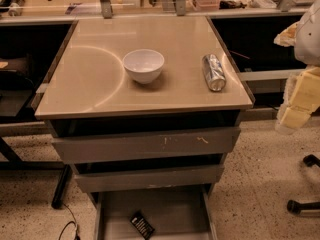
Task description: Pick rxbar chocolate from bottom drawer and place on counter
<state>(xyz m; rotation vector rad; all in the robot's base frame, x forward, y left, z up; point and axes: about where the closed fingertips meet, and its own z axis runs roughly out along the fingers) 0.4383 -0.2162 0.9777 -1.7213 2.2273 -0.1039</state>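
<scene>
One rxbar chocolate (pixel 142 225) lies in the bottom drawer (pixel 175 209), its long side slanting far-left to near-right. The hand (pixel 299 100) hangs beside the worktop (pixel 90 79); apart or together, I can't see.

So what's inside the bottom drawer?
The open bottom drawer holds one rxbar chocolate, lying flat on its grey floor. Its rear part is clear of the drawer above. The end effector is off to the right, beside the counter.
</scene>
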